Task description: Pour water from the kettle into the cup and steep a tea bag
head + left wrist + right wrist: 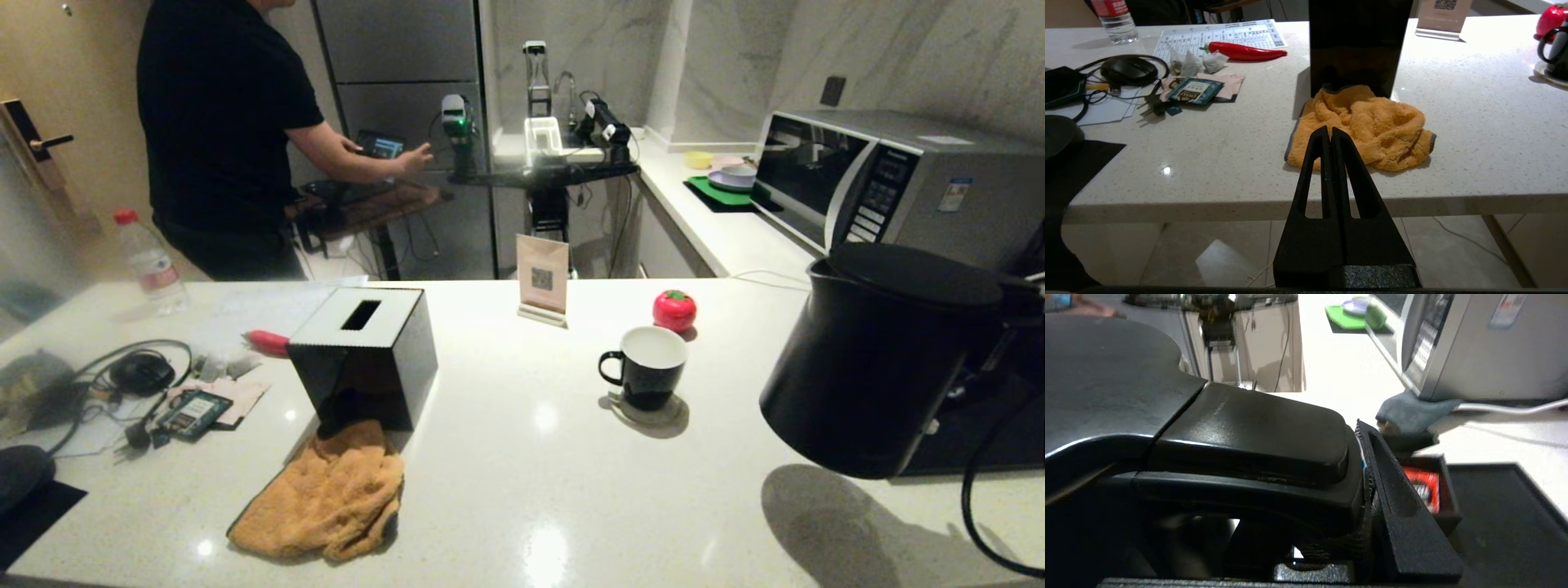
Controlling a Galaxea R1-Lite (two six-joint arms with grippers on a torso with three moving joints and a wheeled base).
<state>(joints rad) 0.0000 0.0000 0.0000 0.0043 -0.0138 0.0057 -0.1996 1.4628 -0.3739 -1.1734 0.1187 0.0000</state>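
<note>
The right claw [1359, 486] clamps the handle of the black kettle [878, 359], held tilted in the air above the white surface [522, 490], well to the right of the cup [645, 367]. The left claw [1330, 136], fingers pressed together, hangs off the surface's near edge facing an orange cloth [1363, 126].

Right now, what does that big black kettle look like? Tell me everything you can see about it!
The kettle is large, matte black and rounded, wider at the bottom, with a flat black lid and a small spout at its upper left rim. It hangs in the air above the white counter, tilted a little toward the cup, casting a shadow below. The right gripper is clamped on its handle at the right. No water is coming out.
</note>
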